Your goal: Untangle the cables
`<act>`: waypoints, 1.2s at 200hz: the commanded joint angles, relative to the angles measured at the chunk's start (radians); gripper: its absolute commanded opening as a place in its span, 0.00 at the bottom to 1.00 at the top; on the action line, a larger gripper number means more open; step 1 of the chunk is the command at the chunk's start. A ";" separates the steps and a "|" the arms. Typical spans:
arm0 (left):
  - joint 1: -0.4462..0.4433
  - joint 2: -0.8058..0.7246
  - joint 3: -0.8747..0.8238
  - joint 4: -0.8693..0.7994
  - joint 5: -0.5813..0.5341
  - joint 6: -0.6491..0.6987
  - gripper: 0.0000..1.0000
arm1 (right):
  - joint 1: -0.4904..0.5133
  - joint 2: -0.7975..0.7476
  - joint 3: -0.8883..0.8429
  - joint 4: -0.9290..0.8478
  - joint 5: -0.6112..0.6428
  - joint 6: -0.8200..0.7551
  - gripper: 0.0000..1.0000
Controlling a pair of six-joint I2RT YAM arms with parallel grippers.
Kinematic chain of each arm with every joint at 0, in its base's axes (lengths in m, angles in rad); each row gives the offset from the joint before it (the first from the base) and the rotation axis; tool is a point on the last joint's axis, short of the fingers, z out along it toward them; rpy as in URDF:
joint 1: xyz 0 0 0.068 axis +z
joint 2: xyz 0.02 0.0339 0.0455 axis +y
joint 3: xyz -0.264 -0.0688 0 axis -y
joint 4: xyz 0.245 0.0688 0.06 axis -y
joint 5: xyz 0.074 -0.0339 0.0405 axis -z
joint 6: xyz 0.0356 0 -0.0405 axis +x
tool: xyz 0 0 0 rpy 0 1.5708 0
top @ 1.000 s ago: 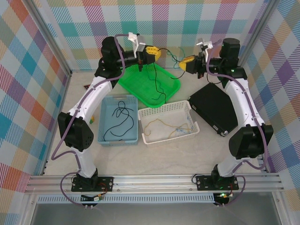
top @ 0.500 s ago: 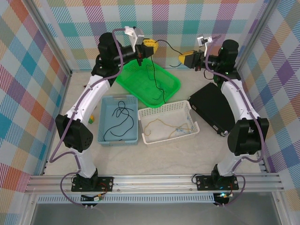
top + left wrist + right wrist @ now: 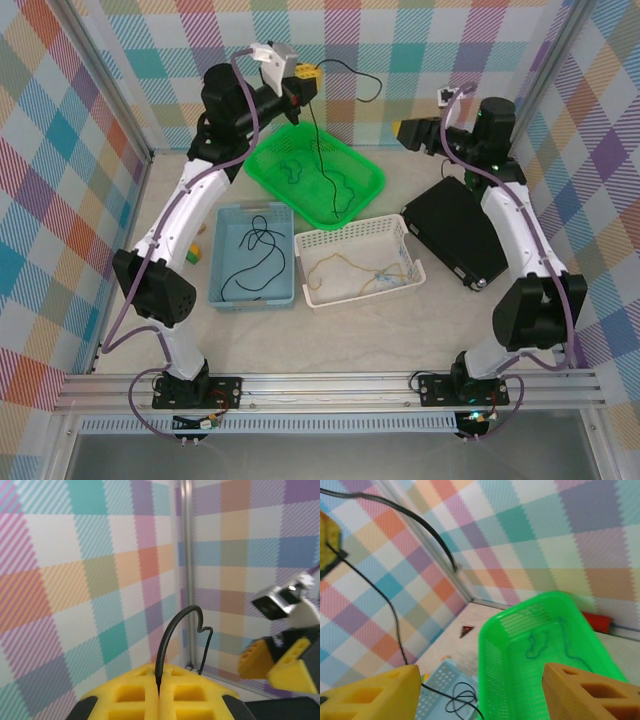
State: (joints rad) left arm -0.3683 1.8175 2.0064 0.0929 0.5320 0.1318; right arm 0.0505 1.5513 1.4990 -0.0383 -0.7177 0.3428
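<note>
Between the left fingers a black cable sits pinched, looping upward

Your green tray is glossy mesh plastic, the black cable looks smooth and rubbery, your left tool is matt yellow plastic, kinda grainy, and the counter looks matt.

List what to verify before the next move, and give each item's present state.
1. Left gripper shut on the black cable: ok.
2. Right gripper open and empty: ok.
3. Green cable lies in the green tray, apart from the hanging black strand: ok.
4. Black cable's lower end lifted clear of the tray: cannot tell.
5. Tan cable sits alone in the white basket: cannot tell.
</note>
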 commanded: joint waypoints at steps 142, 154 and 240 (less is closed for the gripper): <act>0.028 -0.246 0.036 -0.246 -0.402 -0.046 0.00 | 0.066 0.030 0.030 -0.382 0.068 0.026 0.61; 0.028 -0.260 0.036 -0.271 -0.389 -0.046 0.00 | 0.066 0.025 0.026 -0.388 0.073 0.029 0.61; 0.029 -0.406 -0.012 -0.568 -0.558 0.046 0.00 | 0.064 -0.049 0.012 -0.470 0.099 0.013 0.61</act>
State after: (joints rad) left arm -0.3443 1.4765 2.0029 -0.3447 0.0856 0.1261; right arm 0.1181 1.5608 1.5154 -0.4805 -0.6212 0.3618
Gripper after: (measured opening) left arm 0.059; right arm 0.608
